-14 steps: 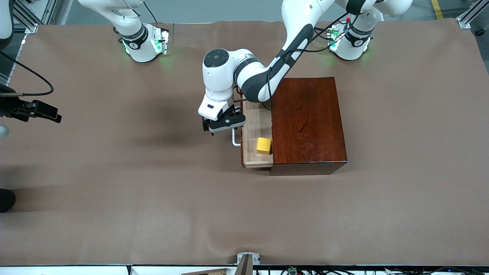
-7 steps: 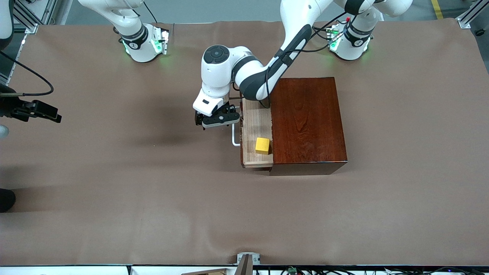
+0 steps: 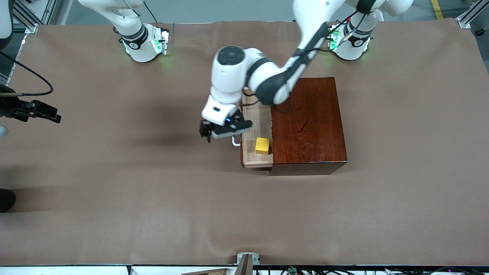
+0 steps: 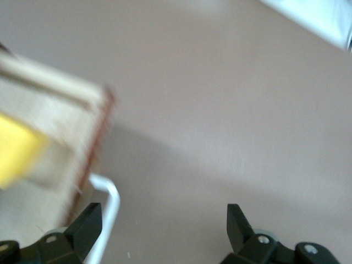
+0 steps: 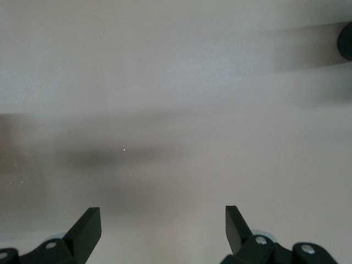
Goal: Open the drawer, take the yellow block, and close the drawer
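Drawer [image 3: 256, 131] stood open at frame centre, yellow block [image 3: 263, 145] inside. Left gripper [image 3: 223, 130] spread over handle [image 3: 235, 142] — next: withdraw, right gripper comes in. Right gripper [image 5: 164, 228] spread, waiting.

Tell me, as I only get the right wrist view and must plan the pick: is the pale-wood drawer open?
Observer: Yes, the pale-wood drawer stands pulled out of the glossy reddish-brown wooden box.
Operator: And the yellow cube?
Observer: The small yellow block lies in the drawer, beside the box's front.
Operator: The grippers?
Observer: The left gripper hangs open, empty, by the drawer's white U-shaped handle; your right gripper waits open over the brown table.
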`<action>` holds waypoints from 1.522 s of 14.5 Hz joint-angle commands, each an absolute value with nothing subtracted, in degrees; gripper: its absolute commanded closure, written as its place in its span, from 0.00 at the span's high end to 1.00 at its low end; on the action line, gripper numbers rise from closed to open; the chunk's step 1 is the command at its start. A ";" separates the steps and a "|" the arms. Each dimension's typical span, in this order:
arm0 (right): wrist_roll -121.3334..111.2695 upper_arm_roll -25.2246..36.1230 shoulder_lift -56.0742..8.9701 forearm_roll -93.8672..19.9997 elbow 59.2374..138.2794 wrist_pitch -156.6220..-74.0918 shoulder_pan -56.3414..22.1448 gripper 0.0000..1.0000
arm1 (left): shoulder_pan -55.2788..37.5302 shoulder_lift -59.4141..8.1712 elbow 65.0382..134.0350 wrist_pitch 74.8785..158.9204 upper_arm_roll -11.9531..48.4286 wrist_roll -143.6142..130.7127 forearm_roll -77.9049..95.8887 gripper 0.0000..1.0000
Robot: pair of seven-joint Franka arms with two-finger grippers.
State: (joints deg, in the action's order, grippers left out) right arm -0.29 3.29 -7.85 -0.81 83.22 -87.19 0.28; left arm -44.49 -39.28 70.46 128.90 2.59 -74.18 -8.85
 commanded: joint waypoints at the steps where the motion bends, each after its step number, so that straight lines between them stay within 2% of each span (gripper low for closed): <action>1: 0.61 2.99 -7.03 0.09 83.50 -87.01 0.18 1.00 | -37.82 -34.37 72.07 123.41 2.90 -72.51 -7.91 1.00; 5: 1.93 2.37 -7.03 -0.88 83.41 -87.01 -2.45 1.00 | -30.34 -31.91 72.33 118.31 2.81 -72.16 -8.70 1.00; 12: 51.78 2.20 -8.87 -8.60 83.32 -88.15 -16.59 1.00 | -20.32 -29.01 73.39 109.17 2.90 -61.19 -8.70 1.00; 16: 79.91 2.20 -12.29 -9.93 83.32 -97.72 -29.33 1.00 | -15.39 -25.59 75.92 106.79 3.16 -52.67 -8.70 1.00; 22: 108.87 2.20 -21.34 -9.84 81.39 -113.27 -39.54 1.00 | -8.98 -17.94 84.45 106.79 3.43 -39.05 -7.82 1.00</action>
